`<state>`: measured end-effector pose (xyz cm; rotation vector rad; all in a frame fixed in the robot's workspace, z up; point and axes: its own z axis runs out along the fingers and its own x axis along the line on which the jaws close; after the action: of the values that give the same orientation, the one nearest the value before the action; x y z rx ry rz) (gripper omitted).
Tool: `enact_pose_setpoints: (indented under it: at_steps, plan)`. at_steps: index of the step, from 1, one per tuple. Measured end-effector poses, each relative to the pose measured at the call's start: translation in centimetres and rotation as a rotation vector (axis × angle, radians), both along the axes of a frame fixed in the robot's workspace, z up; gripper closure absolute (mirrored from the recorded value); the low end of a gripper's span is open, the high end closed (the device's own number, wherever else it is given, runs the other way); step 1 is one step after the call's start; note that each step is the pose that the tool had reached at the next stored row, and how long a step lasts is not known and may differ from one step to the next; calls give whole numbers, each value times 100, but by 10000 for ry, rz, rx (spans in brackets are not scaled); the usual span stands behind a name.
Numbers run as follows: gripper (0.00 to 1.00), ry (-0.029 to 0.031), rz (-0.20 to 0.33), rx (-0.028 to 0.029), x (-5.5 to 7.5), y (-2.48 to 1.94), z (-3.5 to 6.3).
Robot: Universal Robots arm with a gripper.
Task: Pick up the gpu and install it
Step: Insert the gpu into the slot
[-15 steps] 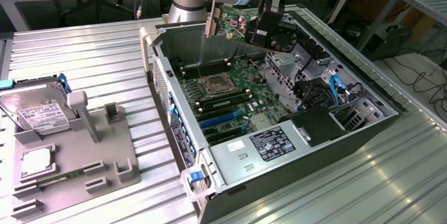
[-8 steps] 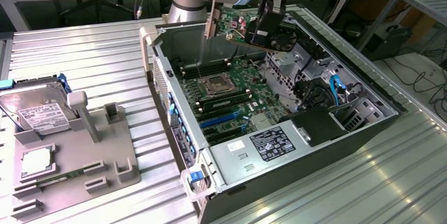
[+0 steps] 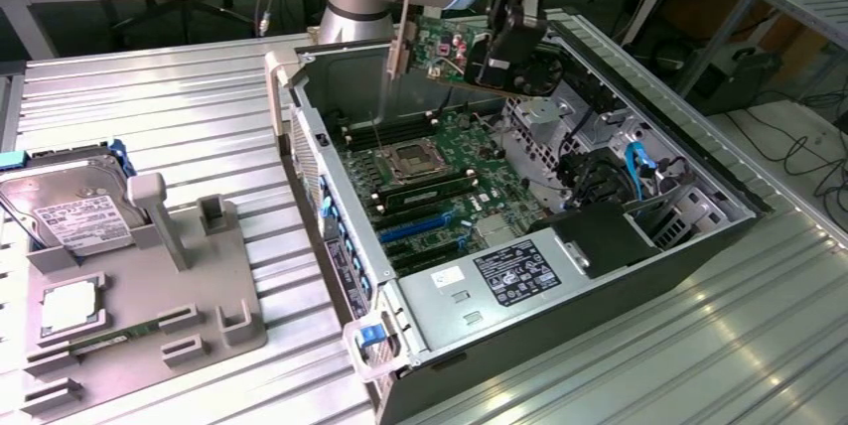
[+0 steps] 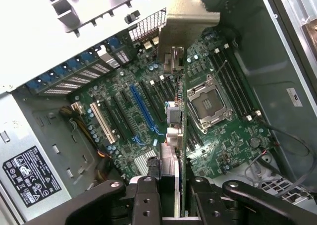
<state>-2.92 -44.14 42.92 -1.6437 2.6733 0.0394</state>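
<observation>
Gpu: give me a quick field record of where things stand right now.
gpu: held above the open case, not seated
gripper: shut on gpu
motherboard: below the card, blue slot empty
hard drive: on grey fixture, the exterior view's left

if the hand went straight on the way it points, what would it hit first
The gpu gripped in the hand leads, so it would likely meet the motherboard first, somewhere between the blue slot and the CPU socket; depth is hard to judge.
</observation>
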Motion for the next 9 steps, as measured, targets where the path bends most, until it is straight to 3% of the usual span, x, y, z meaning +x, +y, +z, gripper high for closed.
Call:
enact_pose_setpoints:
  at_steps: [4, 6, 8, 9]
  plan:
    - [72, 0, 282, 0, 0, 0, -3]
    - [72, 0, 1221, 0, 0, 0, -15]
    - [72, 0, 1767, 0, 0, 0, -16]
    - [72, 0, 2345, -1, -1, 0, -17]
